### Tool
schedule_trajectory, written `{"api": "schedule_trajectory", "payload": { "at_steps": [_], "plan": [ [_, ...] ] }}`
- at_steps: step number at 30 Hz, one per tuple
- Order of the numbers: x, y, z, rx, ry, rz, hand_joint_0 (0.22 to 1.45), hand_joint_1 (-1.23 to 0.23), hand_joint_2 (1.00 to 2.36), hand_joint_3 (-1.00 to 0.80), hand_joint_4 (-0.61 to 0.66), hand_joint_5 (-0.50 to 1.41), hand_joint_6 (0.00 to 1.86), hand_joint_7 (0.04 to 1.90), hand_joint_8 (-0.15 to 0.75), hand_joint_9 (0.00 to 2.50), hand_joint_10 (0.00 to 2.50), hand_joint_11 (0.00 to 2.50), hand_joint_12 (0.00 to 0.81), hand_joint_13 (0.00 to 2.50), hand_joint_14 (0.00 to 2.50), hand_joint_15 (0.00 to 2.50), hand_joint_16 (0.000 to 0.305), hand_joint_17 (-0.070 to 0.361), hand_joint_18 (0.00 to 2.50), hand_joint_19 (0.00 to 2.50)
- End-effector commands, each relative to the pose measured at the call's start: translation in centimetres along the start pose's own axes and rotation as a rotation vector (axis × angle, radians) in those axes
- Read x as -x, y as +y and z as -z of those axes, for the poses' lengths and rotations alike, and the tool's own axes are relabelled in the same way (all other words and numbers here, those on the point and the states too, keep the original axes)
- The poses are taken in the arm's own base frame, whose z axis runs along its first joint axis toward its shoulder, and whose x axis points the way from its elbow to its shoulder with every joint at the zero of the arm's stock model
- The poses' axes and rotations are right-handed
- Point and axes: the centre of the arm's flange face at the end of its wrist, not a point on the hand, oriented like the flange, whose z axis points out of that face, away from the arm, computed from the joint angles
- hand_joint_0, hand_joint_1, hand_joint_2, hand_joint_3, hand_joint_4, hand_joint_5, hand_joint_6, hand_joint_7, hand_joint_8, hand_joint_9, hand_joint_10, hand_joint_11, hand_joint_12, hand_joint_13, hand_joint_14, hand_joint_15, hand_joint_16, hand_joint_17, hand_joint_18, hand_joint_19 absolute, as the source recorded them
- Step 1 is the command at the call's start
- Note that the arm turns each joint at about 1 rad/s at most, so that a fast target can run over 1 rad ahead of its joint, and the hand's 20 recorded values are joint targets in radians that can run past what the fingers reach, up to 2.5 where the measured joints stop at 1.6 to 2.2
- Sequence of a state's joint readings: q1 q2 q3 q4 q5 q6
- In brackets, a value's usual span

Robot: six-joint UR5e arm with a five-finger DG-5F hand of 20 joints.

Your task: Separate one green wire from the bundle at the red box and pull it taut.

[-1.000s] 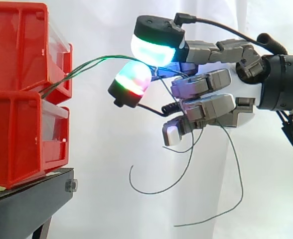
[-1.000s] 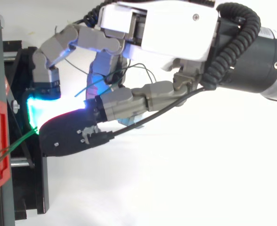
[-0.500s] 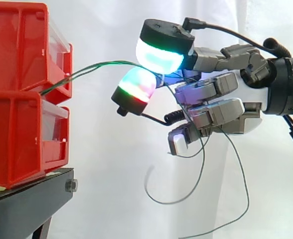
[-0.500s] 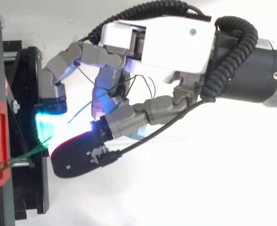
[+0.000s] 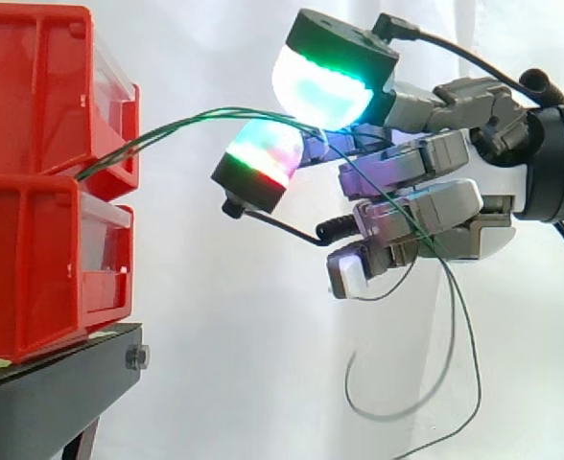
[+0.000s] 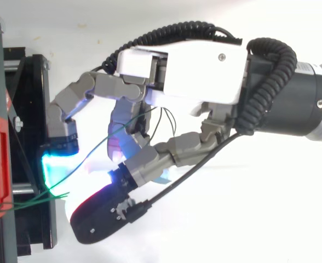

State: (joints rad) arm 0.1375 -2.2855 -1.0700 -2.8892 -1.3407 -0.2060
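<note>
- Right, hand point(image 5: 498, 196) curled, glowing pads point(image 5: 325, 91) pinching the green wires point(image 5: 176, 125).
- Wires arc from the lower front edge of the upper red bin point(image 5: 33, 96) to the pads, not straight.
- Loose ends dangle below the fingers.

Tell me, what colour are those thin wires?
Green. The wires show best in the side view, running from the red box to the hand.

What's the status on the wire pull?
Hand shut on green wires, pinched between glowing pads. Several strands run from red box to the pinch, bowed, not taut. Loose tails hang across the curled fingers.
</note>
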Motion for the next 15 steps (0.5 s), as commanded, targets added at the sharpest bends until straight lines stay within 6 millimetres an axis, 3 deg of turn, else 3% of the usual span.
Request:
{"api": "schedule_trajectory", "payload": {
  "at_steps": [1,5,9,10,13,15],
  "plan": [
    [-0.37,0.08,0.02,-0.001,0.004,-0.013,0.68,-0.85,1.0,-0.5,0.15,-0.2,0.95,0.92,0.293,1.45,0.8,1.49,0.399,1.65,0.02,1.25,0.055,0.123,1.08,0.56],
    [-0.53,0.08,0.05,-0.003,0.01,-0.027,0.6,-0.86,1.0,-0.5,0.16,-0.19,0.94,0.91,0.303,1.45,0.78,1.49,0.395,1.65,0.02,1.26,0.055,0.123,1.08,0.56],
    [-0.65,0.11,0.06,-0.002,0.012,-0.027,0.56,-0.62,1.0,-0.5,0.15,-0.18,0.92,0.91,0.295,1.51,0.5,1.6,0.401,1.66,0.02,1.25,0.057,0.127,1.1,0.58],
    [-0.53,0.08,0.05,-0.003,0.01,-0.027,0.58,-0.55,1.0,-0.5,0.15,-0.18,0.9,0.95,0.294,1.53,0.2,1.71,0.394,1.62,0.02,1.23,0.057,0.127,1.08,0.6],
    [-0.54,0.01,0.08,-0.004,0.011,-0.027,0.61,-0.58,1.01,-0.41,0.14,-0.17,0.89,1.0,0.29,1.53,0.0,1.75,0.392,1.58,0.02,1.2,0.056,0.127,1.06,0.59],
    [-0.29,0.15,0.06,-0.002,0.009,-0.027,0.61,-0.65,1.01,-0.34,0.14,-0.18,0.89,1.02,0.298,1.49,0.0,1.69,0.402,1.52,0.02,1.17,0.057,0.128,1.05,0.6]
  ]
}}
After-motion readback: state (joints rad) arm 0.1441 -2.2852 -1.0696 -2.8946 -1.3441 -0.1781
